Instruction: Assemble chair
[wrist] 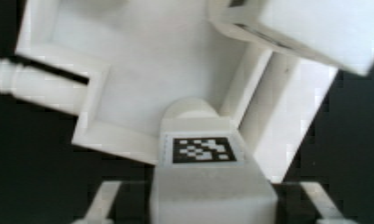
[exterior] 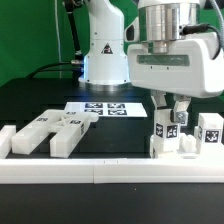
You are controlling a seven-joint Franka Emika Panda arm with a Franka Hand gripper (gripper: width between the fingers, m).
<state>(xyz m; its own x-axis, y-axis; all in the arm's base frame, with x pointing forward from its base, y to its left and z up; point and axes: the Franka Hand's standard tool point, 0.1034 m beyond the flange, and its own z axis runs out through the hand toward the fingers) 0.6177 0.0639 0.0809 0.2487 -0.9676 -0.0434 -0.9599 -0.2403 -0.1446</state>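
Black table [exterior: 40, 100] fills most of your view, with the white rail [exterior: 100, 172] running along its front edge. Your chair parts [exterior: 55, 135] are split up: one bunch lies against the rail on the exterior view's left, the other stands by it on the right. Marker board [exterior: 103, 108] sits flat behind them. Your claw [exterior: 172, 112] hangs over the right bunch, jaws either side of a tagged block [wrist: 210, 165], can't tell if it's actually pinched

Black flat table [exterior: 30, 100] carries the thin white marker board [exterior: 100, 108]. Matte white blocky chair pieces [exterior: 45, 135] lie toward the exterior view's left of the board, upright tagged white chair blocks [exterior: 210, 135] toward its right, and a long low white border rail [exterior: 110, 170] lies nearer the camera.
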